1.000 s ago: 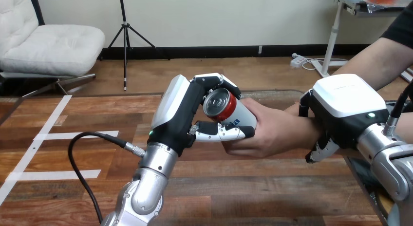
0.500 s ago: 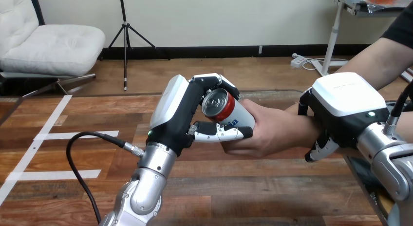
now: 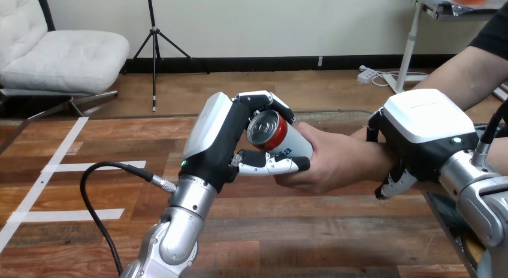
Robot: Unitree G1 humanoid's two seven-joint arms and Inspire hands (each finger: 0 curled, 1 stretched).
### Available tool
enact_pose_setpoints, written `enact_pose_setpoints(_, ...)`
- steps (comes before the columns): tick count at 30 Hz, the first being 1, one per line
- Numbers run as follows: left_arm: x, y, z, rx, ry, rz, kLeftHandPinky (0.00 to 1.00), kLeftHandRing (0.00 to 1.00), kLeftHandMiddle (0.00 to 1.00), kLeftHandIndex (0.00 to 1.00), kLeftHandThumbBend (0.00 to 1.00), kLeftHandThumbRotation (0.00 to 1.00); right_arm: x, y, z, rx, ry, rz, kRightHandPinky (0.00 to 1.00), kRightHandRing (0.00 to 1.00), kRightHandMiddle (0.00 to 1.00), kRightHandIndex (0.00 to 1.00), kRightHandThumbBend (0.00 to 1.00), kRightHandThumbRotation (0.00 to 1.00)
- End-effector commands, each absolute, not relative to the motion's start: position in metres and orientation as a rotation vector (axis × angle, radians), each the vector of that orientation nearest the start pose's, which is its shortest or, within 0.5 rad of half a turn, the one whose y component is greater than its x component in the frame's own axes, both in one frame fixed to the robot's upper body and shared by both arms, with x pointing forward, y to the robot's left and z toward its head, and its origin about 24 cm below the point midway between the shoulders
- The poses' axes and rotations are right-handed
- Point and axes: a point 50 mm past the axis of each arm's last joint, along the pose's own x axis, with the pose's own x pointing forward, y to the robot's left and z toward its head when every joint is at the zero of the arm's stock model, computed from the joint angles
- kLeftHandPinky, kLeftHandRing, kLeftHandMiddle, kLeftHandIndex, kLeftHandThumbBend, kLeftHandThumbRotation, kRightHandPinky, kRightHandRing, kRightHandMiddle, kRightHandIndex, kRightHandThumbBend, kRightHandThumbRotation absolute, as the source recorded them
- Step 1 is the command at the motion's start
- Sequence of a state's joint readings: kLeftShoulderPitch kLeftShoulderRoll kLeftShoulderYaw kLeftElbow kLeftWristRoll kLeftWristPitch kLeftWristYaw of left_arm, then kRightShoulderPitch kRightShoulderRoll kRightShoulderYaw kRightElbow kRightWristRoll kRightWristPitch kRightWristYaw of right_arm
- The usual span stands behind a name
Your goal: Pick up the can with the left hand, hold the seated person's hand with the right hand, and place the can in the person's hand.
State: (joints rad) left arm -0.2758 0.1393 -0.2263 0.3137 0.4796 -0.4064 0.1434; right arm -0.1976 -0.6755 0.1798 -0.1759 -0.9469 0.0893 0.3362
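Can is lying tilted above the table, silver top facing the camera. The left hand is curling fingers and thumb around it, and the person's hand is closing on its far end. The right hand is wrapping round the person's wrist. For a clean handover, the left hand should be loosening only once the person is bearing the weight. The person's hand is hiding the can's base, so the person's grip is hard to judge.
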Motion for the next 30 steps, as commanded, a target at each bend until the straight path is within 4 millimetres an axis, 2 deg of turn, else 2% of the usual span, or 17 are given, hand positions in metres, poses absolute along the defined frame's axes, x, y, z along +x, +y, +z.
enact_pose_setpoints(1, 0.2926, 0.0956, 0.0854, 0.595, -0.503, -0.242, 0.33, 0.39, 0.46, 0.49, 0.67, 0.00, 0.2810, -0.1937, 0.1586, -1.637, -0.221, 0.174, 0.14, 0.21, 0.31, 0.49, 0.89, 0.00)
enact_pose_setpoints(30, 0.2904, 0.0997, 0.0832, 0.615, -0.496, -0.238, 0.33, 0.39, 0.47, 0.49, 0.67, 0.00, 0.2804, -0.1904, 0.1587, -1.629, -0.224, 0.182, 0.12, 0.19, 0.28, 0.48, 0.89, 0.00)
